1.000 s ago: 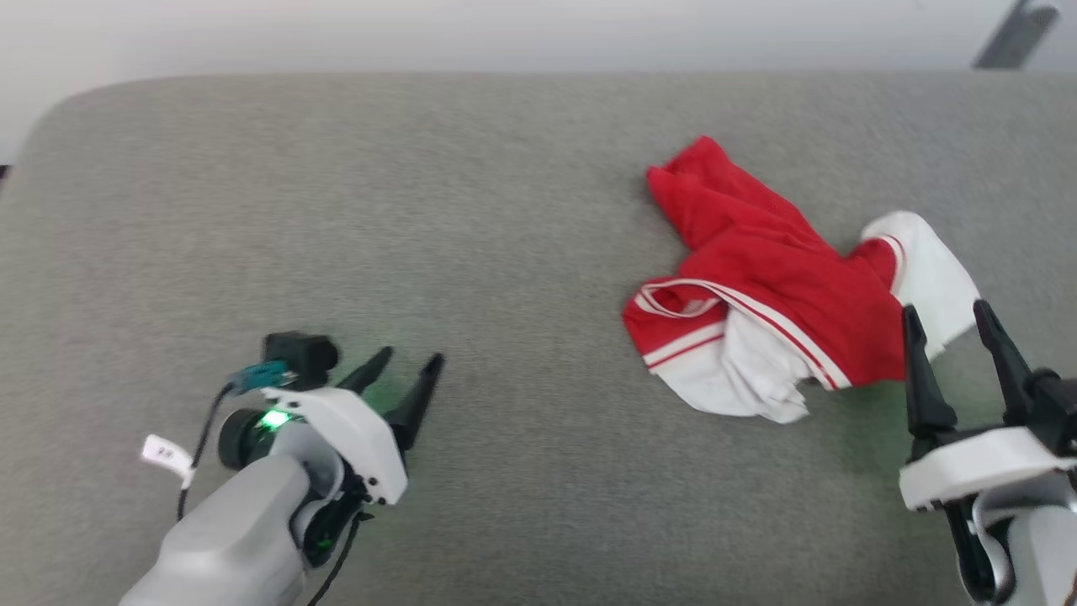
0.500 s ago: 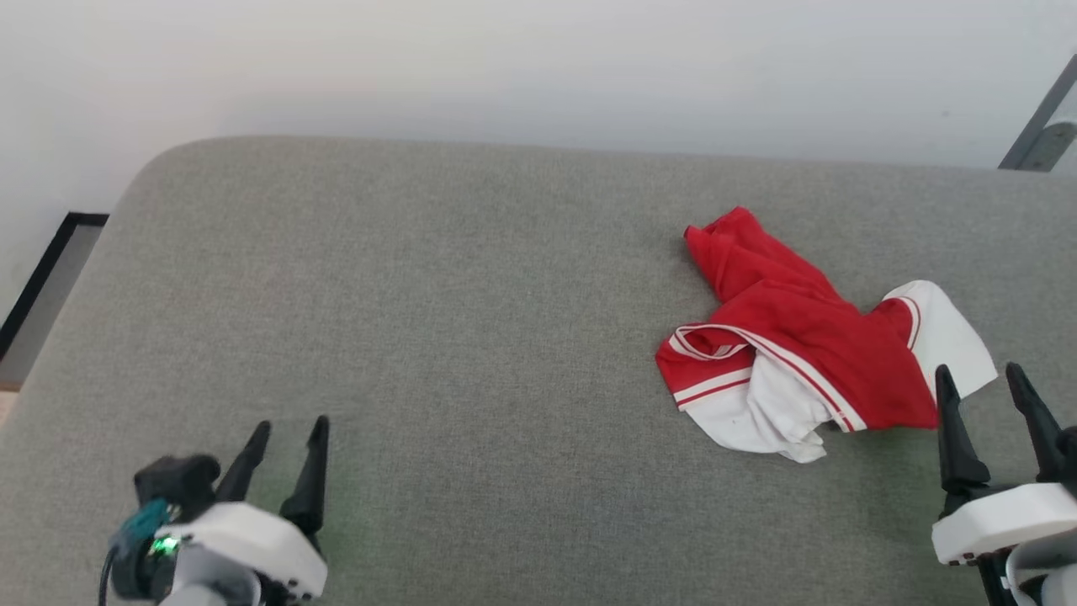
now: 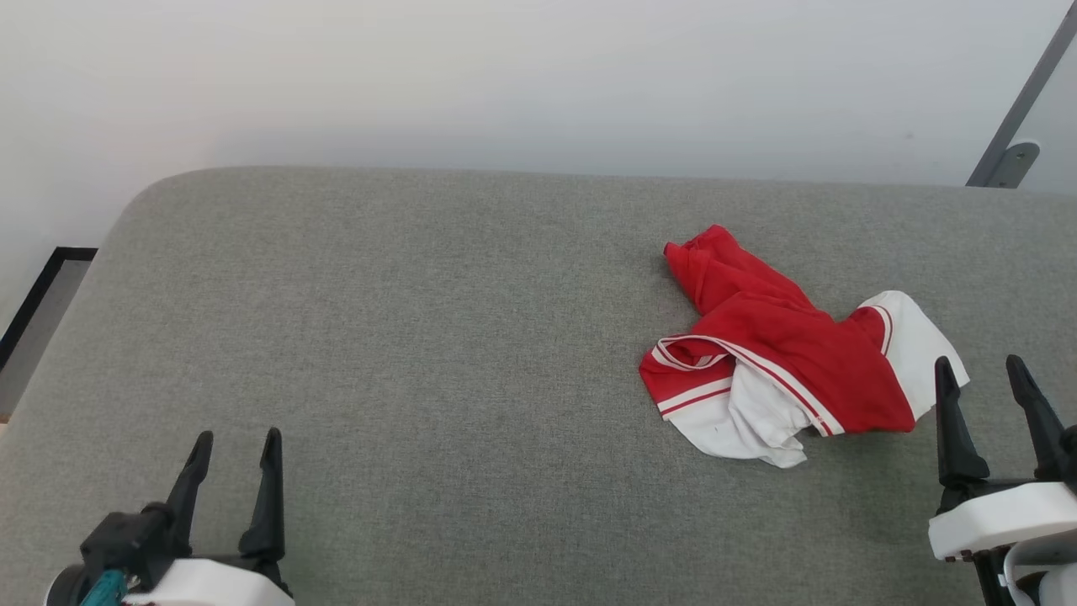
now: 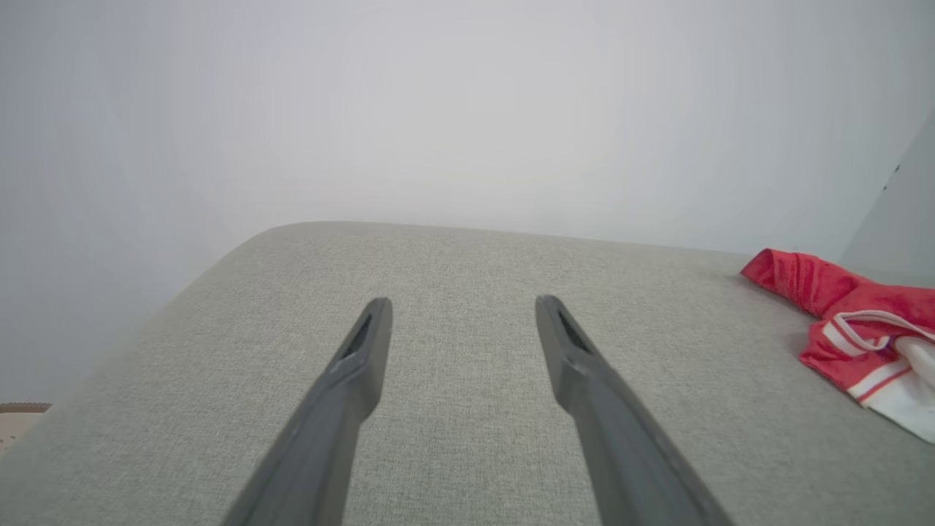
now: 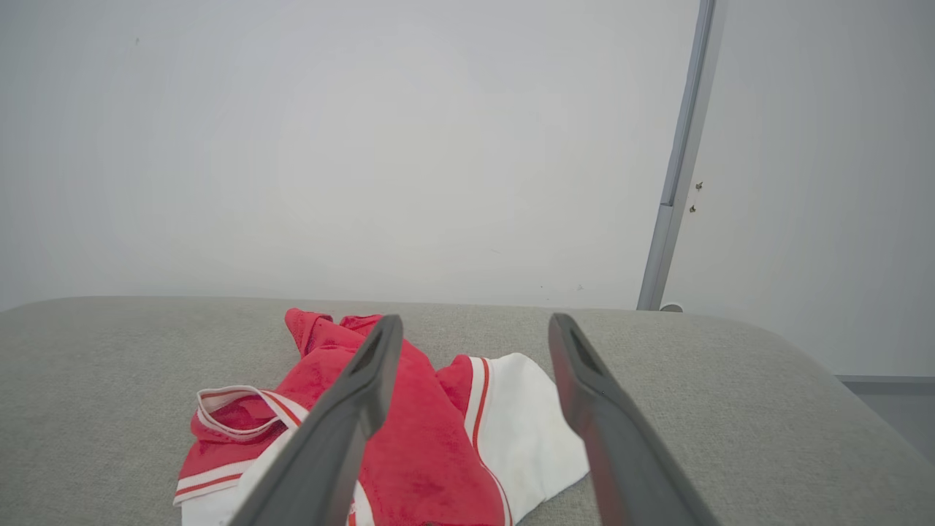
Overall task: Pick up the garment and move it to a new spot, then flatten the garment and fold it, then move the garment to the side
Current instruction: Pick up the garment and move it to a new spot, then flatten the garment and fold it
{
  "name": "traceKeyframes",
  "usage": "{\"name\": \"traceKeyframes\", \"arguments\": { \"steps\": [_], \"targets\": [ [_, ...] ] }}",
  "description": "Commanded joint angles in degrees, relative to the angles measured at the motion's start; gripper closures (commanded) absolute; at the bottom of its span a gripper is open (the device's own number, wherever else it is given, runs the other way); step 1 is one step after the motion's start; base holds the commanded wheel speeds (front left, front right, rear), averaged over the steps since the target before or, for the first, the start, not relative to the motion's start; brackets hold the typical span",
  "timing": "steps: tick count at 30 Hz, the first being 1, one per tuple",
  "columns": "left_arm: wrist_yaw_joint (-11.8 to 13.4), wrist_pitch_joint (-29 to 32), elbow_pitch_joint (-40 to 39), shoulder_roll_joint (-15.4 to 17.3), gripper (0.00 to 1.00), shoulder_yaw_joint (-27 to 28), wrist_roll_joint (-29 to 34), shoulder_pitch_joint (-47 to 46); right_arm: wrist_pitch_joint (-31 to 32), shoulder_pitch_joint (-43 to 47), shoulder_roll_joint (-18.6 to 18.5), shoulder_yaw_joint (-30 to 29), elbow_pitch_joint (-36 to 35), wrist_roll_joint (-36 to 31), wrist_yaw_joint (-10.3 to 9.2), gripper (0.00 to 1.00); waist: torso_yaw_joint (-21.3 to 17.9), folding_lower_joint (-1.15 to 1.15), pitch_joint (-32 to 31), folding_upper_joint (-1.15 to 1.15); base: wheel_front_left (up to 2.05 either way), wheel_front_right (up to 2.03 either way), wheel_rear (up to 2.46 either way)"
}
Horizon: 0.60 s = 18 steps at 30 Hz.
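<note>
Hiding garment (image 5: pixel 427 453) folds: right end effector (image 5: pixel 475 323) finger.

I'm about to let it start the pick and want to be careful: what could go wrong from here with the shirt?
1. The garment lies crumpled, its white sleeve nearest the open right gripper; a pinch there may lift one sleeve only, the rest dragging twisted.
2. Its layers overlap, so flattening may trap folds.
3. The open left gripper is far off across the grey cushion, so spreading with both needs a long reach.
</note>
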Motion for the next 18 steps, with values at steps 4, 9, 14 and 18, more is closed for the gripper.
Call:
{"name": "traceKeyframes", "arguments": {
  "steps": [4,9,14,18],
  "targets": [
    [-1.0,-0.3,-0.8,-2.0,0.0,2.1,3.3,2.3,-0.3,0.6,0.1,0.6,0.2,0.2,0.0,0.0,0.0,0.0,0.0,0.0,0.0,0.0,0.0],
    [-1.3,-0.3,-0.9,-3.8,0.0,3.8,4.4,2.1,-0.3,0.0,0.1,0.7,0.4,0.1,0.0,0.0,-0.1,0.0,0.6,0.0,0.0,0.0,0.0],
    [-1.4,-0.3,-1.1,-4.5,0.0,4.1,5.0,1.9,-0.3,-0.4,0.1,0.9,0.6,-0.2,0.0,0.0,-0.3,0.0,0.8,0.0,0.0,0.0,0.0],
    [-1.5,-0.3,-1.7,-4.7,0.0,3.8,4.6,1.8,-0.3,-1.1,-0.4,1.7,1.6,0.1,0.0,0.0,-0.7,0.0,1.4,0.0,0.0,0.0,0.0]
  ]
}}
